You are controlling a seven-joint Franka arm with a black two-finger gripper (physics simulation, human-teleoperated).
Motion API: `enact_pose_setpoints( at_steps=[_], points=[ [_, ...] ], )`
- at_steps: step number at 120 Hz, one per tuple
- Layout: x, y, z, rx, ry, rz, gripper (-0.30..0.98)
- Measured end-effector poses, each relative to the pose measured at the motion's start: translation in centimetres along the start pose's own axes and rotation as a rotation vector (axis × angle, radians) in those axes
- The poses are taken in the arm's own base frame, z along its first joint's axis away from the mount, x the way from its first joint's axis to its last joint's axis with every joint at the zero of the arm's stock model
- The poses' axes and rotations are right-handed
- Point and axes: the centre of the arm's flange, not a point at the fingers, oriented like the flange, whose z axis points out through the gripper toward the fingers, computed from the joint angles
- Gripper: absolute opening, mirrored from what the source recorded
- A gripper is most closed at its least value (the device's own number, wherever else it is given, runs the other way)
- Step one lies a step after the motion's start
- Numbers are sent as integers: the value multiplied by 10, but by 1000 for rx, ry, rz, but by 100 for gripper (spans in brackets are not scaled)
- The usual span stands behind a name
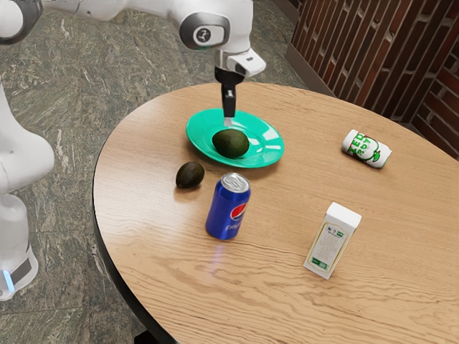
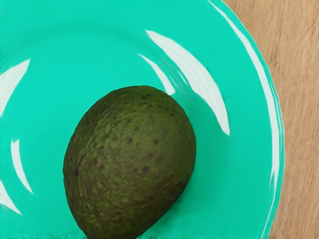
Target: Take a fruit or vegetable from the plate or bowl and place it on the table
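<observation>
The black gripper [image 1: 229, 120] points down over the green plate [image 1: 269, 155], its tips right by the upper edge of a dark avocado [image 1: 231, 143] that lies on the plate. Whether the tips touch the avocado, I cannot tell. In the wrist view the same avocado [image 2: 130, 159] rests on the plate [image 2: 209, 174], large and close under my hand. A second, smaller avocado [image 1: 190, 175] lies on the table [image 1: 158, 236] beside the plate.
A blue Pepsi can [image 1: 228, 208] stands upright near the plate and the smaller avocado. Toward the exterior view's right are a white carton [image 1: 331, 241] and a white-and-green can [image 1: 366, 149] lying on its side.
</observation>
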Motion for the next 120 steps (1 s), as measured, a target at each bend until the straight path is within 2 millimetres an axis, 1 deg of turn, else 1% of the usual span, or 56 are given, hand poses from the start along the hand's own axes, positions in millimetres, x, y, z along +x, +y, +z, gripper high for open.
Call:
enact_pose_setpoints(
  at_steps=[35,43,53,64,83,89,103,120],
  points=[
    [2,1,4,16,-4,2,67],
    [0,-6,5,5,3,-5,67],
    [7,-23,20,-47,16,6,67],
    [14,-25,28,-54,13,23,67],
    [9,-41,35,-24,-8,7,67],
    [10,-39,36,-17,-10,17,67],
    [18,-25,37,-16,-9,49,67],
    [20,-24,39,-19,-9,53,67]
  ],
)
